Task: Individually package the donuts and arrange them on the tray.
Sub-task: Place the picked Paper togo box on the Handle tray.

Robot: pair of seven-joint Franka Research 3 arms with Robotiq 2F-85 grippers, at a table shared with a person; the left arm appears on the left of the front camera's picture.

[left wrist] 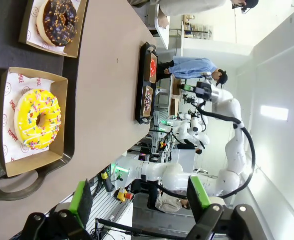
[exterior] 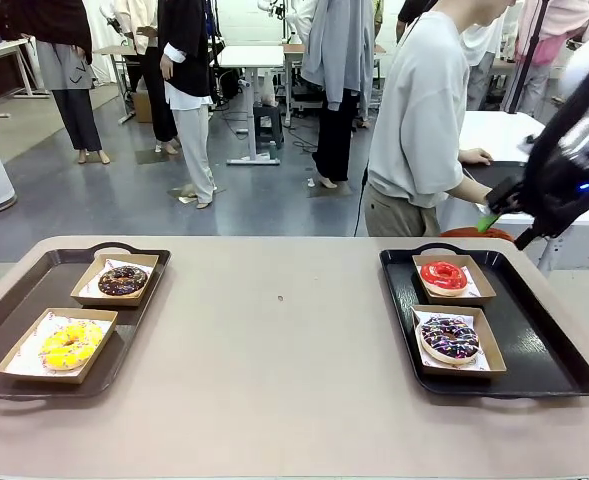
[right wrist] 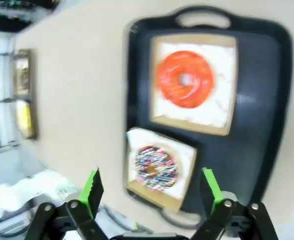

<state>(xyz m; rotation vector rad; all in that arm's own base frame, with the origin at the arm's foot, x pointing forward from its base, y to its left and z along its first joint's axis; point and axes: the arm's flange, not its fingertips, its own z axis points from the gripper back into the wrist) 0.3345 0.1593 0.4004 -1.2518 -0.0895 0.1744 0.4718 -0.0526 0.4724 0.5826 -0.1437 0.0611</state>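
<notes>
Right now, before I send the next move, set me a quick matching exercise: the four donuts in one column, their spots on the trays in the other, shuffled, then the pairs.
Places are as seen in the front view.

Things:
1. yellow donut
2. chocolate donut
3. red donut
4. purple sprinkled donut

Places:
A. right tray, far box
B. left tray, near box
C. right tray, near box
D. left tray, far box

Pairs: 1-B, 2-D, 3-A, 4-C
</notes>
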